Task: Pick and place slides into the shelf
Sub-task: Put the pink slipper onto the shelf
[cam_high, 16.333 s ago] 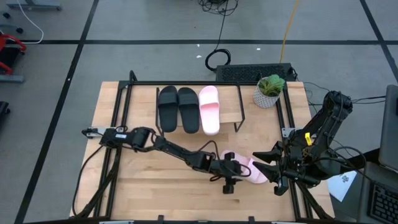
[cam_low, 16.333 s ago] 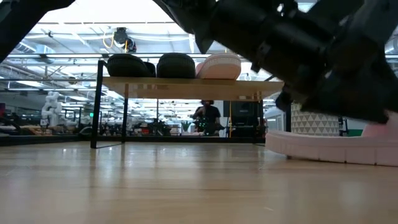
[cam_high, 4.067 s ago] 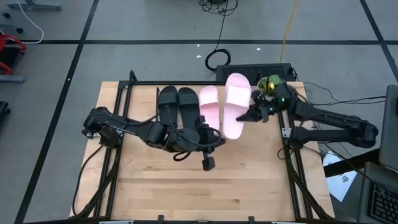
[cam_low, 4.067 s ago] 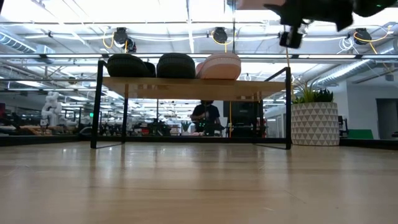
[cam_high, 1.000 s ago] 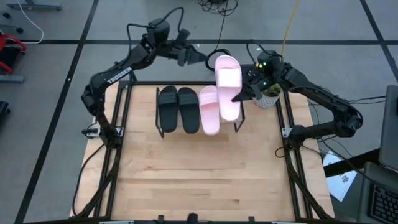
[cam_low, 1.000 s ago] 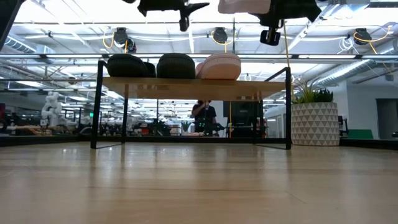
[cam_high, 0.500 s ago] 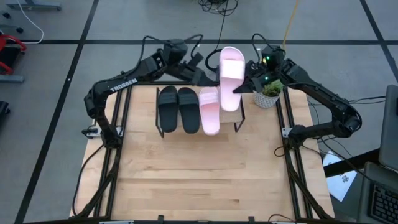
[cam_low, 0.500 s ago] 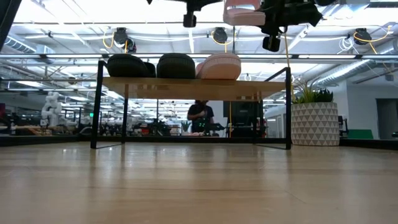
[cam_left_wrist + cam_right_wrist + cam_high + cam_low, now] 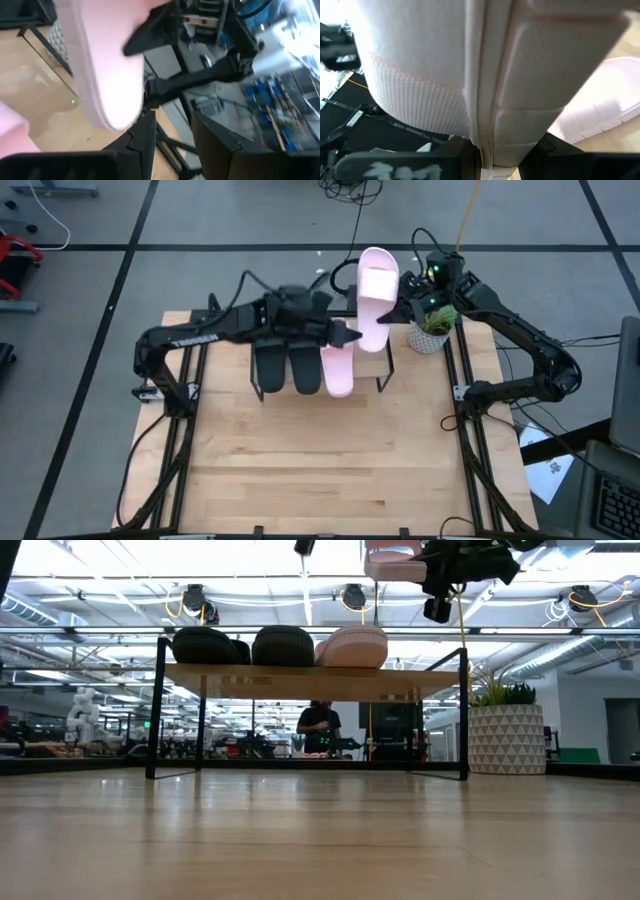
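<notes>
A pale pink slide (image 9: 376, 290) hangs high over the shelf's right end, with my right gripper (image 9: 398, 312) shut on it; the low view shows it at the top (image 9: 392, 560). The shelf (image 9: 310, 680) carries two black slides (image 9: 268, 370) (image 9: 303, 370) and a second pink slide (image 9: 339, 372) on their soles, partly under my left arm. My left gripper (image 9: 347, 335) hovers open above that pink slide, beside the held slide's near end (image 9: 107, 85), nothing between its fingers. My right gripper pinches the held pink slide at its right side edge (image 9: 481, 135), about mid-length, one finger on the top face and one on the sole. The fingers come roughly level from the table's right, across the slide. The slide is lifted clear above the shelf, strap up.
A potted plant (image 9: 432, 330) in a patterned white pot (image 9: 507, 735) stands right of the shelf, under my right arm. The bare shelf plank (image 9: 368, 370) shows right of the resting pink slide. The wooden tabletop (image 9: 320, 460) stretches in front.
My left arm has swung from beyond the table's far edge toward the near side and right, over the shelf, up to the held slide, rolling its wrist as it went. My right gripper has carried the pink slide slightly toward the far edge, still lifted.
</notes>
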You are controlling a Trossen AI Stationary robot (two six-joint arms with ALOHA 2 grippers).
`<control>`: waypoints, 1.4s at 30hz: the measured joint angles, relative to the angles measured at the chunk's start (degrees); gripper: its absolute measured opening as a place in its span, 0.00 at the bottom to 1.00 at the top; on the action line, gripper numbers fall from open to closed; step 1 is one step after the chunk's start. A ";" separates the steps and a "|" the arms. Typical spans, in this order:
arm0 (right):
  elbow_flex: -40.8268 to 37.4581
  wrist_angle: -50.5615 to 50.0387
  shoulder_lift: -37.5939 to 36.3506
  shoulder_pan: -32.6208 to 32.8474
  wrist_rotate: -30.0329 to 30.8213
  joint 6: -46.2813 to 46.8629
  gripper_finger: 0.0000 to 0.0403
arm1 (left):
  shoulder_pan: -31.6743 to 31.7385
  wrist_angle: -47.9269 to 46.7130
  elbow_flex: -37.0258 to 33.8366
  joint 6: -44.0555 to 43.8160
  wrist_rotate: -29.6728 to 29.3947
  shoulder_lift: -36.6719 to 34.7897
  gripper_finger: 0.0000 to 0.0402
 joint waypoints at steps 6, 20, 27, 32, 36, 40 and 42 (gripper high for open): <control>0.00 0.22 0.00 -0.84 -0.02 -0.15 0.17 | -10.83 -0.98 0.00 -5.38 -20.82 -0.29 0.31; 0.00 6.22 -0.11 -0.80 -2.51 3.39 0.17 | -27.49 49.04 -18.28 -12.43 -72.81 8.85 0.31; 0.00 6.32 -0.12 -0.80 -4.74 5.41 0.17 | -26.17 83.02 -6.51 9.09 -76.83 26.55 0.31; 0.01 6.39 -0.33 -1.08 -7.61 6.53 0.17 | -24.33 83.25 6.71 15.49 -79.36 34.07 0.31; 0.02 7.06 -0.37 -1.06 -7.61 7.97 0.17 | -23.01 83.04 10.91 21.48 -78.67 35.25 0.31; 0.02 8.25 -0.42 -1.06 -7.63 9.24 0.17 | -21.96 82.97 11.28 21.71 -77.37 35.25 0.31; 0.02 9.58 -0.42 -1.04 -7.93 10.60 0.17 | -21.56 82.69 11.28 21.45 -77.21 35.27 0.31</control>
